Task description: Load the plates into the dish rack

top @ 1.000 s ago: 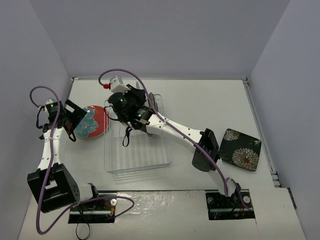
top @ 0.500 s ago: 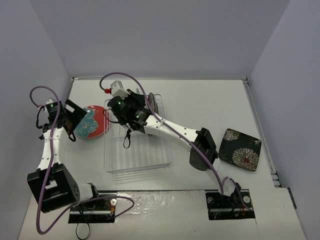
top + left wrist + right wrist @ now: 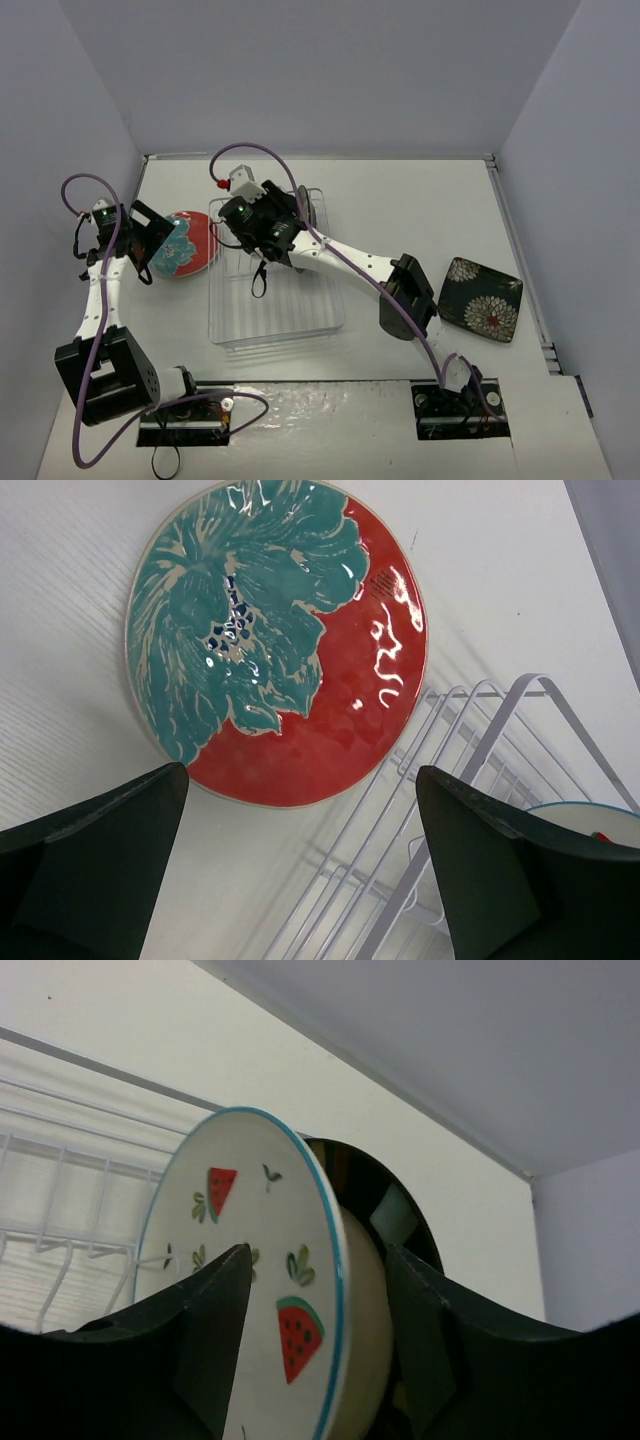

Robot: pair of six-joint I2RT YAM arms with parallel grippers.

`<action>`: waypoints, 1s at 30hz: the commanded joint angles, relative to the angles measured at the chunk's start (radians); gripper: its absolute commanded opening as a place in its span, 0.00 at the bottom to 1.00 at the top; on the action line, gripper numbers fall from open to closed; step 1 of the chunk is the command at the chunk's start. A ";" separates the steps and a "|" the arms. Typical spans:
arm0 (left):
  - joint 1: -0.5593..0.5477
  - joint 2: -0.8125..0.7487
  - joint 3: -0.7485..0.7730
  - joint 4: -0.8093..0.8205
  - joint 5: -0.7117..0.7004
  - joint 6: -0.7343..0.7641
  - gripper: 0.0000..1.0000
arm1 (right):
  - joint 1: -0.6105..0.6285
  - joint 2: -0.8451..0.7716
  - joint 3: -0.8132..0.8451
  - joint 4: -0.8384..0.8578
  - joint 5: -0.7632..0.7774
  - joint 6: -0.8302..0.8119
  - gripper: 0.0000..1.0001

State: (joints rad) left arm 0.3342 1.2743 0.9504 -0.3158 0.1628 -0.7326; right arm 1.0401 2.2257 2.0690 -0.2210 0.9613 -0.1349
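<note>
The white watermelon plate (image 3: 250, 1250) stands on edge in the far end of the dish rack (image 3: 275, 300). My right gripper (image 3: 320, 1330) straddles its rim, open, with a gap on both sides. Just behind it stands the dark striped plate (image 3: 385, 1200), also upright. The red plate with teal flowers (image 3: 275, 640) lies flat on the table left of the rack. My left gripper (image 3: 300, 870) hangs open over the red plate's near edge, holding nothing. The black square plate (image 3: 483, 298) lies flat at the right.
The rack's wire prongs (image 3: 450, 780) run close beside the red plate's right edge. The right arm (image 3: 350, 262) stretches diagonally across the rack. Grey walls close in the table on the left, back and right.
The right gripper's jaws have parted and let go of the watermelon plate, which stays upright in the rack. The right wrist has shifted downward. The left arm has not moved.
</note>
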 commanded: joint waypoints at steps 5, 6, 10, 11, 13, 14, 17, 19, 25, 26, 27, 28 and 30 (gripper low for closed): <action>0.006 -0.033 0.013 0.058 0.023 0.018 0.97 | -0.008 -0.130 0.043 0.081 -0.040 0.023 0.76; 0.006 -0.033 0.013 0.058 0.024 0.018 0.97 | -0.010 -0.142 0.055 0.084 -0.046 0.013 0.79; 0.006 -0.041 0.013 0.058 0.024 0.021 0.97 | -0.035 -0.199 0.071 0.078 -0.124 0.023 0.87; 0.006 -0.042 0.012 0.058 0.024 0.021 0.97 | -0.056 -0.221 0.072 0.063 -0.173 0.048 0.89; 0.006 -0.044 0.011 0.058 0.023 0.021 0.97 | -0.096 -0.262 0.072 0.033 -0.258 0.099 0.91; 0.005 -0.045 0.011 0.058 0.023 0.022 0.97 | -0.119 -0.279 0.068 0.004 -0.293 0.125 0.91; 0.006 -0.049 0.011 0.062 0.025 0.022 0.97 | -0.247 -0.406 -0.058 0.008 -0.372 0.245 0.94; 0.006 -0.052 0.009 0.067 0.030 0.022 0.97 | -0.320 -0.504 -0.181 0.023 -0.369 0.291 0.95; 0.005 -0.066 0.011 0.071 0.033 0.024 0.97 | -0.587 -0.749 -0.497 0.011 -0.435 0.467 0.99; 0.005 -0.067 0.010 0.074 0.032 0.024 0.97 | -0.614 -0.767 -0.535 -0.005 -0.418 0.505 0.99; 0.005 -0.068 0.007 0.083 0.029 0.023 0.97 | -0.644 -0.784 -0.573 -0.029 -0.410 0.520 1.00; 0.005 -0.067 0.004 0.092 0.027 0.020 0.97 | -0.669 -0.797 -0.605 -0.052 -0.395 0.541 1.00; 0.005 -0.059 0.003 0.106 0.030 0.015 0.97 | -0.708 -0.805 -0.647 -0.110 -0.346 0.593 1.00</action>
State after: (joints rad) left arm 0.3344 1.2443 0.9362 -0.2902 0.1844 -0.7277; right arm 0.3794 1.4456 1.5052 -0.2565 0.5624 0.3049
